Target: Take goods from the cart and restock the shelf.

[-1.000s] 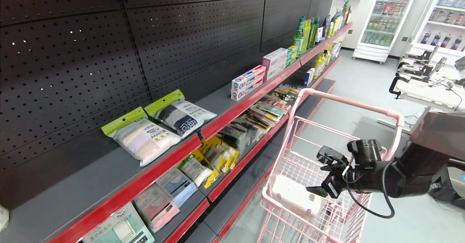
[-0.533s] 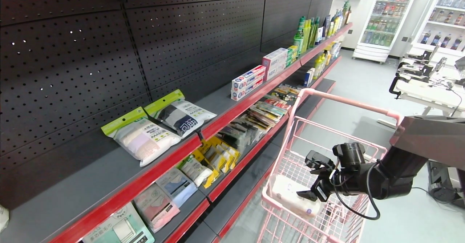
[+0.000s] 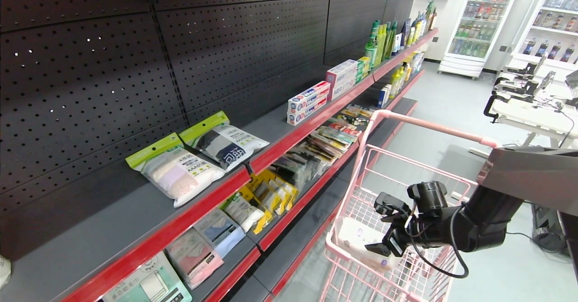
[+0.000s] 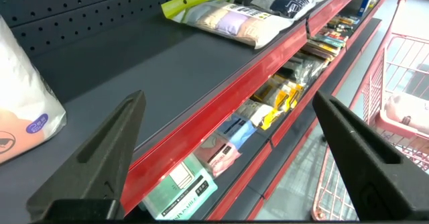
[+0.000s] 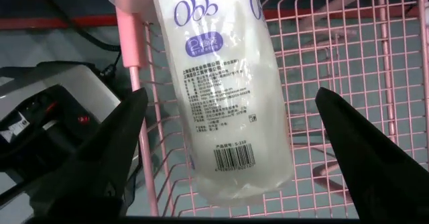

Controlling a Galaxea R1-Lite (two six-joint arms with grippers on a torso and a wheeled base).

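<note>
Pink wire is framing the thing you are after: the white plastic-wrapped pack is lying flat on the floor of the cart, tucked into the corner on the side of the shelf. Your right gripper is hanging right over it, inside the line of the cart's rim. Its two fingers are standing spread wide, one off each long side of the pack, and appear to be touching neither.

What you are relying on is the pack's long axis. In the right wrist view it is running crosswise to the line between the fingers, so they are facing its narrow width rather than its length. A plain descent looks enough, with no turn of the wrist. The wrapper is looking slick and soft, so aim for the middle.

Your left gripper is sitting over the grey shelf board, fingers spread and holding nothing, well apart from the cart. The right arm is plainly the nearer.
</note>
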